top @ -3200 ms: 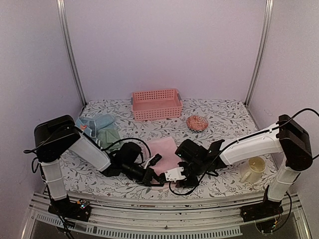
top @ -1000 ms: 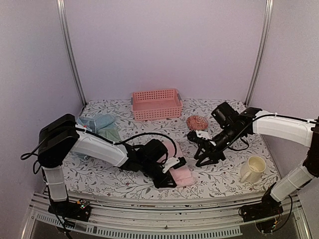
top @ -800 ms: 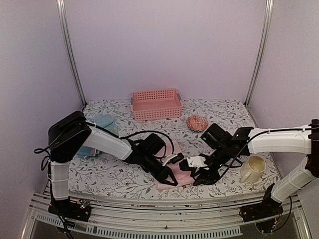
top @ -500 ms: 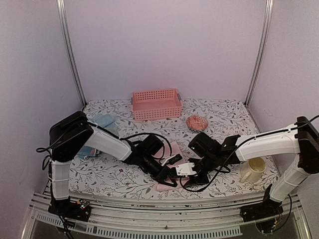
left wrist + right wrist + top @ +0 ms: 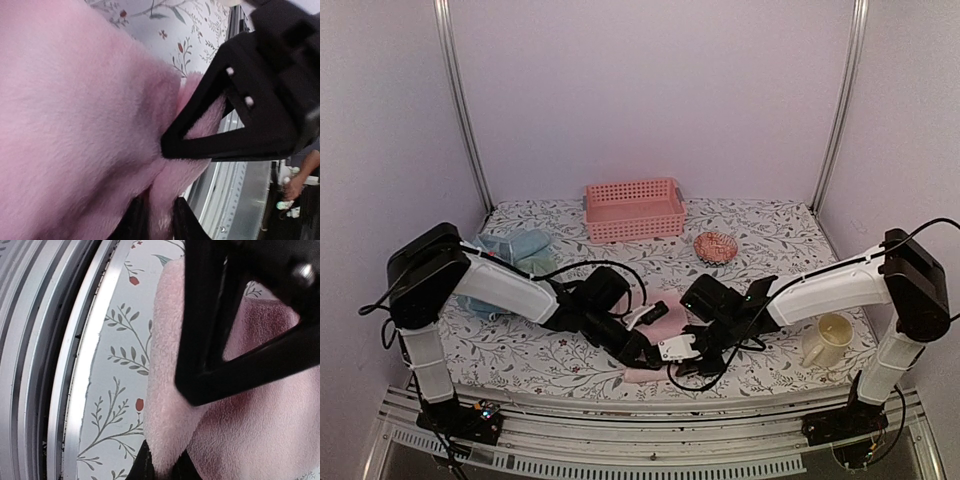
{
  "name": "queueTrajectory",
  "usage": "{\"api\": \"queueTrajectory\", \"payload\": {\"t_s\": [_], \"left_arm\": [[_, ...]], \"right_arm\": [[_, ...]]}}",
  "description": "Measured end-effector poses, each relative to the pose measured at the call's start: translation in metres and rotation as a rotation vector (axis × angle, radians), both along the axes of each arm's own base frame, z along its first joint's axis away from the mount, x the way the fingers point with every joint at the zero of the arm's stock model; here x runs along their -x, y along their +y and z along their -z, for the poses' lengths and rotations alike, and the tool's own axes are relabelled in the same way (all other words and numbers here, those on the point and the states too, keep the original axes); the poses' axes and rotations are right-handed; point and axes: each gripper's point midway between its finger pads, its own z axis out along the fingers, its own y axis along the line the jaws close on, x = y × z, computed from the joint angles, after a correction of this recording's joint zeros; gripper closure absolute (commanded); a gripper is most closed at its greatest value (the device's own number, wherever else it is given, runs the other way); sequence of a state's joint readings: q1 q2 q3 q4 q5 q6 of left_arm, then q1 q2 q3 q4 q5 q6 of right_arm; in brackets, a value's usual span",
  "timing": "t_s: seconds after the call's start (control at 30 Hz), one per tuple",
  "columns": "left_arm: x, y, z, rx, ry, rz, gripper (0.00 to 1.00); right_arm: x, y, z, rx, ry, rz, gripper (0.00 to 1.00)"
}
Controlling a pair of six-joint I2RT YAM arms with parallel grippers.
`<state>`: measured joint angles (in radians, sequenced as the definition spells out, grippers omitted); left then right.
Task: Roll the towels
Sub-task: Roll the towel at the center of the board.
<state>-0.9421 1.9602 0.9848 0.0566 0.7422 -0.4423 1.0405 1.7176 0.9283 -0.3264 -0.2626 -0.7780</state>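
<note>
While my right hand nips the pink towel and my left hand (image 5: 642,352) opens around it close to the worktop's (image 5: 770,230) near edge, nearly touching, a clash or uneven pull could, I judge, undo the fold or drag it over that edge. Beyond, open room runs to the basket (image 5: 634,210) at the far edge.

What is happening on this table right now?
Two robot arms are working on the pink towel near the front edge of the table. The left gripper is opening around its edge and the right gripper pinches it, close together. The other towels lie in a heap at the back left, not yet rolled.
</note>
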Motion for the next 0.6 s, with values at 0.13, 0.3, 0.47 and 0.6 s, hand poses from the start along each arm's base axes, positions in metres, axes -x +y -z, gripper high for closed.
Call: {"api": "queueTrajectory", "payload": {"t_s": [0.13,0.3,0.47,0.6], "left_arm": [[-0.012,0.026,-0.027,-0.008,-0.189,-0.088,0.76],[-0.020,0.063,-0.057,0.025,-0.410,-0.215,0.78],[0.007,0.088,-0.070,0.038,-0.663,-0.233,0.80],[0.032,0.085,-0.081,0.077,-0.801,-0.165,0.79]], "right_arm": [[0.014,-0.001,0.000,0.018,0.127,-0.026,0.95],[0.019,-0.001,0.005,0.049,0.346,-0.010,0.95],[0.014,0.000,0.009,0.074,0.598,0.039,0.94],[0.012,0.003,0.011,0.093,0.796,0.076,0.94]]}}
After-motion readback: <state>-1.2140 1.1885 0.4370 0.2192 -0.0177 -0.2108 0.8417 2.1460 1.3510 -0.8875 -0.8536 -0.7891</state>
